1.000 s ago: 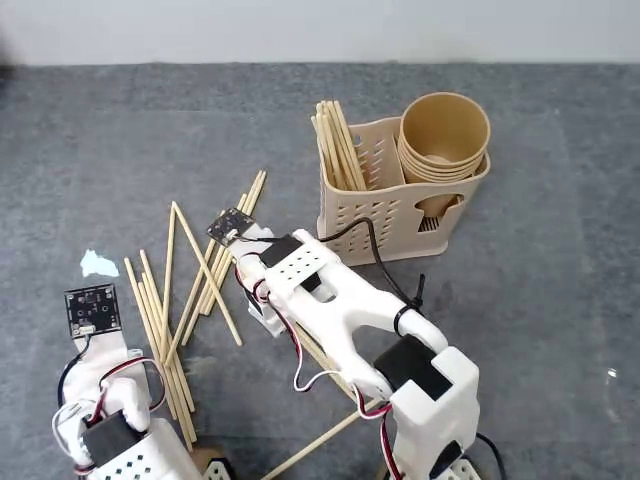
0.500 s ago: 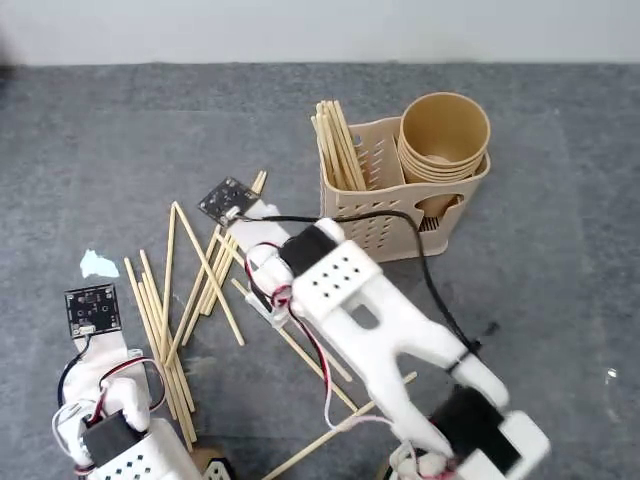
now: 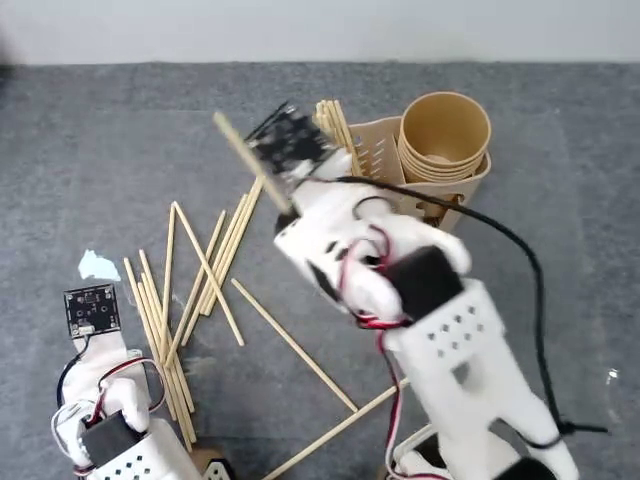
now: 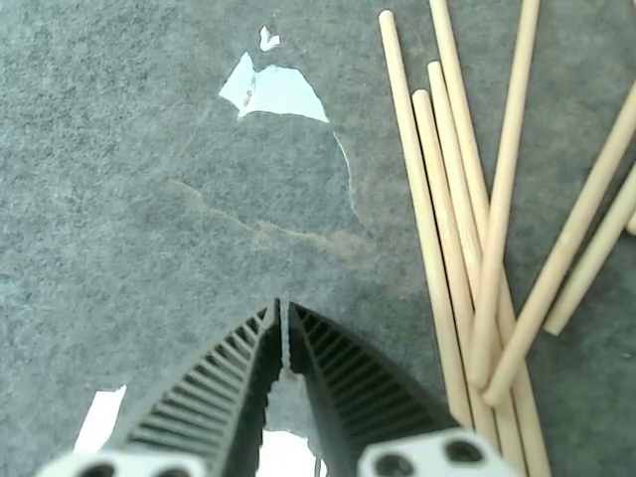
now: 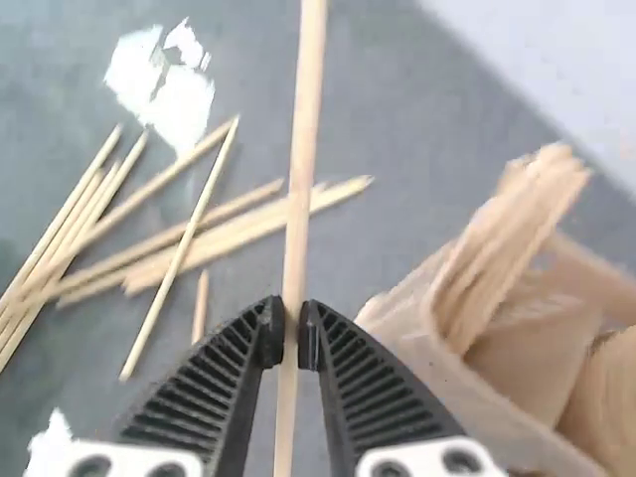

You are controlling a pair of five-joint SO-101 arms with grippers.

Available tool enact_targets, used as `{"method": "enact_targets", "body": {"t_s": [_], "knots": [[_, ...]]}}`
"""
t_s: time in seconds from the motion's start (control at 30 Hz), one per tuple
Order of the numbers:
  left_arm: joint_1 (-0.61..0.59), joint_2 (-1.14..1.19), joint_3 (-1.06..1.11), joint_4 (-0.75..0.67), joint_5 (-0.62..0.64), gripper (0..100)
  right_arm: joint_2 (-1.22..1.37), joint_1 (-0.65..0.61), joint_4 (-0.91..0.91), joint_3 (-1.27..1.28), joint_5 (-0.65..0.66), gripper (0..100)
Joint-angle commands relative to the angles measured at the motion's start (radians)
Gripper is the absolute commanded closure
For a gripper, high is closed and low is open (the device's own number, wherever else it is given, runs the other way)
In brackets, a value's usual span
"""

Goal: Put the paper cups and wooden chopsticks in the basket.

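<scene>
Holding one wooden chopstick (image 5: 303, 149) pinched between jaws drawn almost together, the right gripper (image 5: 290, 323) sits above the table (image 3: 100, 130) just beside the basket (image 3: 375, 145). The stick's free length slants up and away from the basket's near corner. The paper cups (image 3: 445, 130) stand nested in one compartment, and a bundle of chopsticks (image 3: 335, 125) stands upright in the other. More loose chopsticks (image 3: 175, 290) lie scattered and crossed on the table, well apart from the basket. The left gripper (image 4: 283, 316) rests low near them with its jaws pressed shut on nothing. A stick like this is likely light, stiff, smooth and round, so it can roll or pivot between ribbed pads unless it is squeezed squarely across its width. The hold seems to sit towards one end, though the jaws hide the rest of the shaft. If so, the long free end would swing easily and could knock the basket rim or the sticks already inside. For those on the table, a grip nearer mid-length should steady the tilt. Picking an outlying stick should also avoid dragging its neighbours along.
</scene>
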Motion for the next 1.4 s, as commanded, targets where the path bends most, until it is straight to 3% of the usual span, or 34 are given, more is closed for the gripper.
{"method": "enact_targets", "body": {"t_s": [0.0,0.3,0.57,0.67,0.83,0.97,1.2,1.37], "knots": [[-0.008,-0.018,-0.008,0.008,-0.006,99,-0.082,0.064,-0.124,-0.057,0.011,99.1],[-0.008,-0.018,-0.008,0.008,-0.006,99,-0.099,0.177,-0.490,-0.028,0.008,99.1],[-0.008,-0.018,-0.008,0.008,-0.006,99,-0.104,0.254,-0.963,0.327,0.014,99.1],[-0.008,-0.018,-0.008,0.008,-0.006,99,-0.108,0.268,-1.033,0.442,0.012,99.1],[-0.008,-0.018,-0.008,0.008,-0.006,99,-0.110,0.269,-0.949,0.465,0.009,96.3],[-0.008,-0.018,-0.008,0.008,-0.006,99,-0.111,0.269,-0.806,0.385,-0.057,83.3],[-0.008,-0.018,-0.008,0.008,-0.006,99,-0.110,0.262,-0.337,0.112,-0.178,80.9],[-0.008,-0.018,-0.008,0.008,-0.006,99,-0.102,0.236,0.012,0.040,-0.187,80.9]]}}
